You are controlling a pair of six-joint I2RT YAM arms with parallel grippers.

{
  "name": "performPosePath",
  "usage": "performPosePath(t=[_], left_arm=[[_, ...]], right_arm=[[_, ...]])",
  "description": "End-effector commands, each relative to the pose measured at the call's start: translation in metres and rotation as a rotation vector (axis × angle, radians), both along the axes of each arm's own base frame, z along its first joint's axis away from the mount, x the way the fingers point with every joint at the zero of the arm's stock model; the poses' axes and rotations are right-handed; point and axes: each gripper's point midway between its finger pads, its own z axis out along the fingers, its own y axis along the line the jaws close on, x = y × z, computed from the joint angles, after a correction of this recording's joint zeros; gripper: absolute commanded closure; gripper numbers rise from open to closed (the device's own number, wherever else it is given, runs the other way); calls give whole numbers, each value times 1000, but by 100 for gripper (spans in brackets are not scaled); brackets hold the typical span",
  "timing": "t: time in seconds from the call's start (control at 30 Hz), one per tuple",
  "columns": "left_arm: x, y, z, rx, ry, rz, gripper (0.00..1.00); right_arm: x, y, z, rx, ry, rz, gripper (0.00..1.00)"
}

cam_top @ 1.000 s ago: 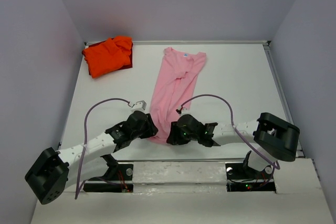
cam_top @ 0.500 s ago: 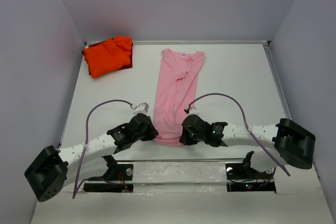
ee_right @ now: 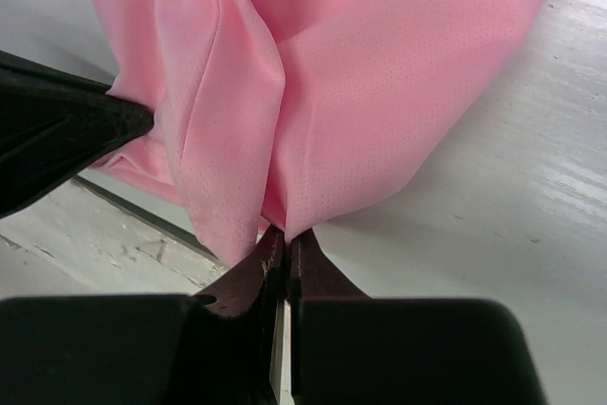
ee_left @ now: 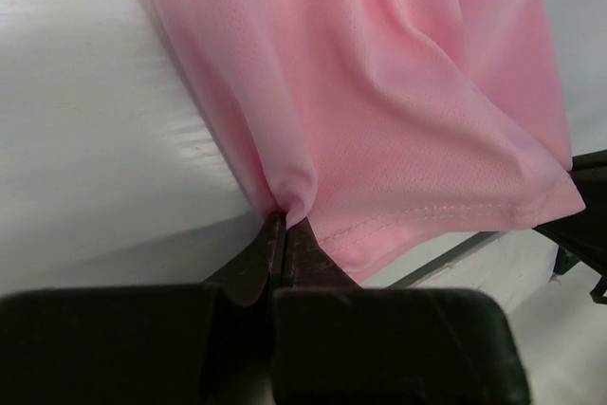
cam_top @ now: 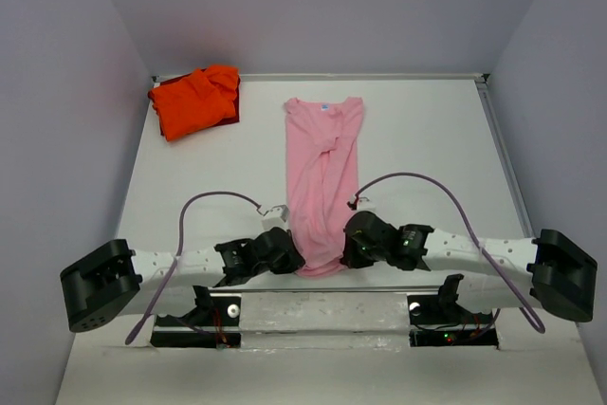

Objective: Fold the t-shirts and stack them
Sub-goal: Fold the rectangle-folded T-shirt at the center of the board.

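Top external view: the pink t-shirt (cam_top: 323, 177) lies as a narrow strip down the middle of the white table (cam_top: 427, 139). Its long axis runs straight from near to far, with the round neck at the far end and the hem at the near edge between the two arms. The whole garment stretches away from both pincers, so any fold would have to carry the hem forward along that axis toward the neck.

The left gripper (cam_top: 296, 261) is clenched on the hem's left corner and the right gripper (cam_top: 349, 255) on its right corner. Each wrist view shows the jaws pinched tight on a small tuck of pink cloth. Neither arm is nearer, as they sit level with each other, one on each side of the hem. The orange-red t-shirt (cam_top: 194, 100) is bunched at the far-left corner, well apart from all this.

A second ago the pink shirt lay slanted, its neck leaning to the far right, and the arms reached further out over the table. Now both wrists have drawn back toward their bases, the cloth has been pulled straight, and the jaws have closed on it.
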Motion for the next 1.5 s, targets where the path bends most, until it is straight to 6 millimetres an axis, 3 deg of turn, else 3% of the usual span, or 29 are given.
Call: performPosePath(t=[0.0, 0.17, 0.3, 0.5, 0.73, 0.9, 1.03, 1.47], left_arm=[[2, -16, 8, -13, -23, 43, 100], [12, -21, 22, -21, -70, 66, 100], [25, -20, 42, 8, -134, 96, 100], [51, -17, 80, 59, -255, 132, 100], [78, -7, 109, 73, -373, 178, 100], [99, 4, 124, 142, -452, 204, 100], [119, 12, 137, 173, -491, 235, 100], [168, 16, 170, 203, -597, 267, 100]], right_arm=[[-4, -6, 4, -10, -8, 5, 100], [-2, -13, 8, -28, -19, -19, 100], [9, -18, 26, -15, -80, -63, 100], [35, -24, 60, -37, -206, -143, 100], [70, -18, 95, -85, -366, -202, 100], [93, -13, 105, -137, -444, -260, 100], [108, -15, 102, -205, -491, -319, 100], [157, -18, 113, -349, -644, -445, 100]])
